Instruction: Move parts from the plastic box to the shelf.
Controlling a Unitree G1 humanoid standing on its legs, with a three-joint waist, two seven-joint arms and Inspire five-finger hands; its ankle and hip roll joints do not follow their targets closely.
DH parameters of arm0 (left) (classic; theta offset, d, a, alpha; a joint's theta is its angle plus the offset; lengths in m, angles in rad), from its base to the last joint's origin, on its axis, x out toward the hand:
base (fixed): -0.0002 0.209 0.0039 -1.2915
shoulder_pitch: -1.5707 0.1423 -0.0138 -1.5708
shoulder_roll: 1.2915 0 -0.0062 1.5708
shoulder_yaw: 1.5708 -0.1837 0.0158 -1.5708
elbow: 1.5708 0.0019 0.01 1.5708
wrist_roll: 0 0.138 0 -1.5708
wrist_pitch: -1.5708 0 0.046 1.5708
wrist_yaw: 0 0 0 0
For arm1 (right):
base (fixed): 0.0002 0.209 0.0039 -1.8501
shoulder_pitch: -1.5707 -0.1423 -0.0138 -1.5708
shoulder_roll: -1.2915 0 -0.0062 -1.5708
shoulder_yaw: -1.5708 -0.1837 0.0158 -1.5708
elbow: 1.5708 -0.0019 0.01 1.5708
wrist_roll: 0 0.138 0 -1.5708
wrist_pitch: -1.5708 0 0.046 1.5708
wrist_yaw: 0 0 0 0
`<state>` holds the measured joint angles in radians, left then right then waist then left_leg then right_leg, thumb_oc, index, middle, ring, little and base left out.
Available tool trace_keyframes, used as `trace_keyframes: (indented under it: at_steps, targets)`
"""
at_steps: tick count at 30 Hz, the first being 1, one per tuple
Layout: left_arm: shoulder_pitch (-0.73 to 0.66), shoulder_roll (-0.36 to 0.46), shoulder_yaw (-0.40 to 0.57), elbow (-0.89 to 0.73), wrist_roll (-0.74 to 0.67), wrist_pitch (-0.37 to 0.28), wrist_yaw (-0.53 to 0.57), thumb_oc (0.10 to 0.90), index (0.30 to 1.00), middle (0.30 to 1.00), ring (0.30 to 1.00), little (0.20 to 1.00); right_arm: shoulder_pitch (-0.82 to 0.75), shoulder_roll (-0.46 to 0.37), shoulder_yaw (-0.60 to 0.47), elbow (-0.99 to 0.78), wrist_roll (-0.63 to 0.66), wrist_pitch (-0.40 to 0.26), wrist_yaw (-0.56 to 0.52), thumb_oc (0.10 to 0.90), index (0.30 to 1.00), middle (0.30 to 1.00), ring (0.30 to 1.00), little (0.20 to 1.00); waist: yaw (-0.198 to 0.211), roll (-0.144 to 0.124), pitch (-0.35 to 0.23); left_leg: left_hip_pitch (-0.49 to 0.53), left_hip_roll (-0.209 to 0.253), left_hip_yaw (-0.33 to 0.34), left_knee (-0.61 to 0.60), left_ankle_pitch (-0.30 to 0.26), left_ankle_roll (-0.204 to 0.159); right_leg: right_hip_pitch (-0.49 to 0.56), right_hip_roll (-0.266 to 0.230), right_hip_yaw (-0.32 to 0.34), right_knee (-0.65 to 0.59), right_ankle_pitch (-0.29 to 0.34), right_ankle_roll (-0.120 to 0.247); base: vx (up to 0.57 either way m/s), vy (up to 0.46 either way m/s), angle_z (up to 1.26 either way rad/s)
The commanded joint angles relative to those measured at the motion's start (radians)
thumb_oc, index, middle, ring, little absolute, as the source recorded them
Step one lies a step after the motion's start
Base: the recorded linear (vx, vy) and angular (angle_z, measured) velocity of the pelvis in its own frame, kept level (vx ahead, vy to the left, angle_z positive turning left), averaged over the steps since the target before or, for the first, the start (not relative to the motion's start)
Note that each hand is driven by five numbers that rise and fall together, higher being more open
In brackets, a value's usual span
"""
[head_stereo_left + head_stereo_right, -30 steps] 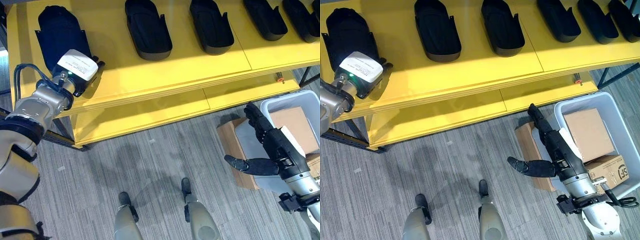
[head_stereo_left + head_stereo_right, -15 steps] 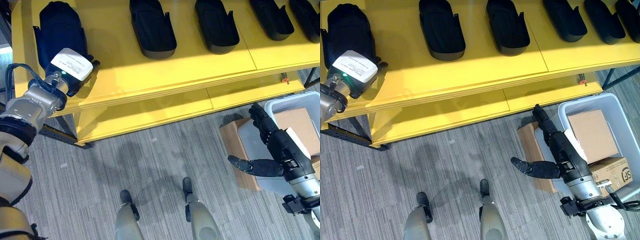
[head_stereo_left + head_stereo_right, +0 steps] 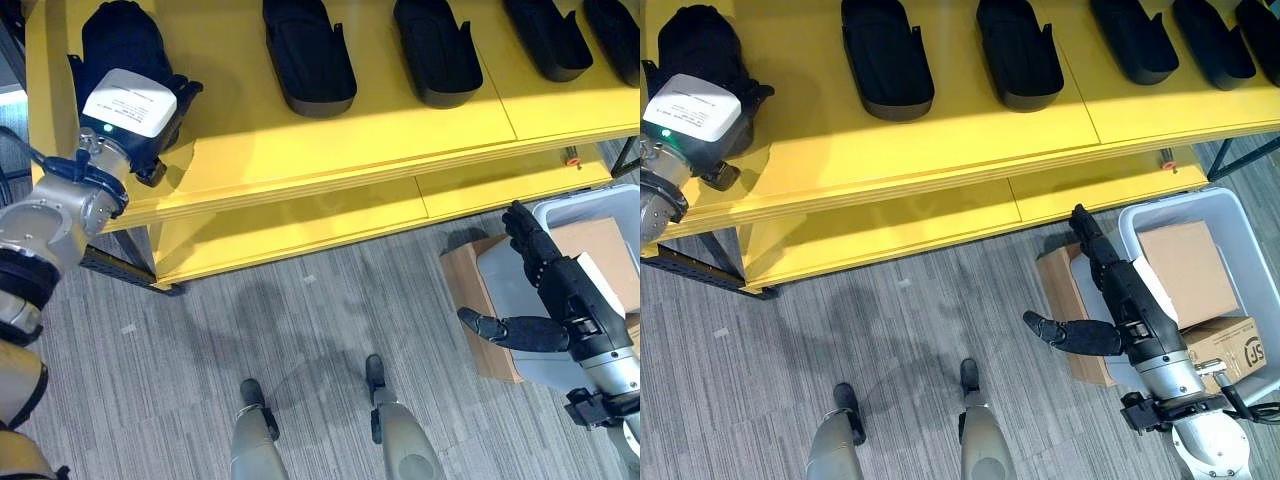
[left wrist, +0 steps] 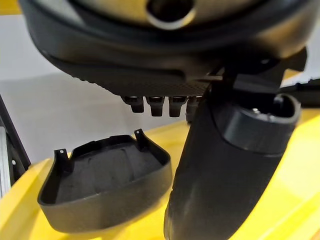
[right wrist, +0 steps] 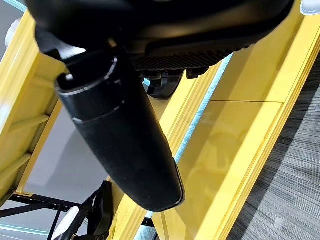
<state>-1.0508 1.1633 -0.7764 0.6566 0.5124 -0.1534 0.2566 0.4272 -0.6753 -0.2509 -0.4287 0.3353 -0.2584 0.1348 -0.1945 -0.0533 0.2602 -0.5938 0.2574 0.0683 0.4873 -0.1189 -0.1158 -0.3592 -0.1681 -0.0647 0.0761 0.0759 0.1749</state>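
Observation:
Several black moulded parts lie in a row on the yellow shelf [image 3: 300,140], among them one at the far left [image 3: 120,35] and its neighbour [image 3: 310,55]. My left hand [image 3: 125,110], with a white label on its back, rests over the near end of the far-left part. In the left wrist view its fingers [image 4: 157,105] reach out straight, and a black part [image 4: 105,185] lies free on the shelf past them. My right hand [image 3: 555,300] hangs open beside the grey plastic box [image 3: 600,205], fingers straight, thumb out, holding nothing.
The plastic box stands on the floor at the lower right and holds cardboard boxes [image 3: 1185,260]. Another cardboard box [image 3: 465,290] leans against its left side. A lower yellow shelf board [image 3: 300,225] juts out under the top one, with grey carpet in front.
My left hand has risen a little over the far-left part. The right hand has hardly moved; the view itself shifted a little.

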Motion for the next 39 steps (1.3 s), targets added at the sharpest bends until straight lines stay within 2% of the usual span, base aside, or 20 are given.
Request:
trace_keyframes:
  at_steps: [1, 13, 18, 19, 20, 23, 24, 26, 28, 31, 36, 39]
  targets:
    - [-0.046, 0.075, 0.173, -0.057, -0.098, -0.004, 0.080, 0.900, 1.000, 1.000, 1.000, 1.000, -0.056, -0.035, -0.117, -0.104, 0.021, -0.100, -0.035, 0.900, 1.000, 1.000, 1.000, 1.000, 0.003, -0.006, -0.038, -0.014, 0.005, -0.003, 0.024, -0.011, 0.028, 0.161, -0.034, -0.037, 0.086, -0.184, 0.006, 0.00, 0.000, 0.00]
    - [0.083, 0.015, 0.366, -0.179, -0.296, -0.043, 0.076, 0.900, 1.000, 1.000, 1.000, 1.000, -0.057, -0.019, -0.102, -0.099, 0.009, -0.085, -0.029, 0.900, 1.000, 1.000, 1.000, 1.000, 0.009, -0.007, -0.044, -0.004, 0.001, -0.008, 0.015, -0.007, 0.027, 0.170, -0.031, -0.042, 0.087, -0.186, 0.001, 0.00, 0.000, 0.00]
    - [0.219, 0.003, 0.509, -0.313, -0.350, -0.051, 0.069, 0.900, 1.000, 1.000, 1.000, 1.000, -0.059, -0.001, -0.101, -0.094, -0.006, -0.073, -0.029, 0.900, 1.000, 1.000, 1.000, 1.000, 0.024, -0.009, -0.045, 0.002, -0.002, -0.012, 0.011, -0.003, 0.027, 0.178, -0.030, -0.044, 0.087, -0.189, -0.003, 0.00, 0.000, 0.00]
    - [0.261, 0.000, 0.544, -0.345, -0.347, -0.049, 0.071, 0.900, 1.000, 1.000, 1.000, 1.000, -0.058, 0.007, -0.103, -0.092, -0.012, -0.068, -0.030, 0.900, 1.000, 1.000, 1.000, 1.000, 0.030, -0.010, -0.046, 0.004, -0.003, -0.013, 0.009, -0.002, 0.027, 0.180, -0.030, -0.044, 0.087, -0.190, -0.005, -0.08, -0.012, 0.02]
    - [0.297, 0.011, 0.580, -0.381, -0.321, -0.039, 0.074, 0.900, 1.000, 1.000, 1.000, 1.000, -0.059, 0.005, -0.101, -0.091, -0.020, -0.065, -0.029, 0.900, 1.000, 1.000, 1.000, 1.000, 0.032, -0.007, -0.044, -0.003, -0.004, -0.007, 0.004, 0.025, 0.037, 0.173, -0.031, -0.051, 0.088, -0.177, -0.009, -0.08, -0.019, 0.01]
    - [0.451, 0.010, 0.709, -0.506, -0.284, -0.039, 0.067, 0.900, 1.000, 1.000, 1.000, 1.000, -0.056, 0.020, -0.103, -0.091, -0.036, -0.053, -0.027, 0.900, 1.000, 1.000, 1.000, 1.000, 0.048, -0.008, -0.046, 0.006, -0.006, -0.011, -0.007, 0.030, 0.037, 0.179, -0.029, -0.055, 0.088, -0.181, -0.013, -0.03, -0.020, 0.06]
    - [0.467, 0.010, 0.723, -0.514, -0.283, -0.037, 0.066, 0.900, 1.000, 1.000, 1.000, 1.000, -0.057, 0.017, -0.100, -0.091, -0.036, -0.053, -0.027, 0.900, 1.000, 1.000, 1.000, 1.000, 0.044, -0.006, -0.047, 0.007, -0.006, -0.011, -0.007, 0.031, 0.036, 0.180, -0.030, -0.054, 0.088, -0.181, -0.014, -0.02, -0.027, 0.06]
    - [0.614, 0.037, 0.831, -0.622, -0.198, -0.036, 0.043, 0.900, 1.000, 1.000, 1.000, 1.000, -0.053, 0.018, -0.111, -0.097, -0.054, -0.042, -0.018, 0.900, 1.000, 1.000, 1.000, 1.000, 0.057, -0.007, -0.048, 0.017, -0.008, -0.011, -0.014, 0.033, 0.036, 0.188, -0.028, -0.056, 0.088, -0.185, -0.017, -0.02, -0.030, 0.04]
    - [0.700, 0.040, 0.889, -0.679, -0.159, -0.037, 0.020, 0.900, 1.000, 1.000, 1.000, 1.000, -0.054, 0.022, -0.121, -0.098, -0.062, -0.033, -0.015, 0.900, 1.000, 1.000, 1.000, 1.000, 0.069, -0.007, -0.046, 0.020, -0.008, -0.013, -0.017, 0.036, 0.036, 0.194, -0.029, -0.059, 0.087, -0.187, -0.019, -0.02, -0.015, 0.07]
    - [0.844, 0.019, 0.998, -0.767, -0.133, -0.039, -0.009, 0.900, 1.000, 1.000, 1.000, 1.000, -0.063, 0.027, -0.120, -0.103, -0.064, -0.025, -0.008, 0.900, 1.000, 1.000, 1.000, 1.000, 0.076, -0.005, -0.048, 0.028, -0.012, -0.014, -0.025, 0.038, 0.037, 0.201, -0.029, -0.059, 0.085, -0.188, -0.022, -0.02, -0.015, 0.12]
    - [0.954, 0.008, 1.057, -0.846, -0.111, -0.043, -0.071, 0.900, 1.000, 1.000, 1.000, 1.000, -0.076, 0.028, -0.126, -0.108, -0.066, -0.008, 0.002, 0.900, 1.000, 1.000, 1.000, 1.000, 0.084, -0.005, -0.050, 0.030, -0.016, -0.018, -0.032, 0.043, 0.040, 0.206, -0.029, -0.062, 0.083, -0.188, -0.025, -0.03, -0.004, 0.05]
    - [0.974, 0.000, 1.055, -0.862, -0.123, -0.045, -0.099, 0.900, 1.000, 1.000, 1.000, 1.000, -0.082, 0.031, -0.125, -0.108, -0.066, -0.003, 0.001, 0.900, 1.000, 1.000, 1.000, 1.000, 0.084, -0.006, -0.050, 0.030, -0.017, -0.018, -0.031, 0.045, 0.041, 0.207, -0.030, -0.064, 0.083, -0.188, -0.026, -0.01, 0.003, 0.01]
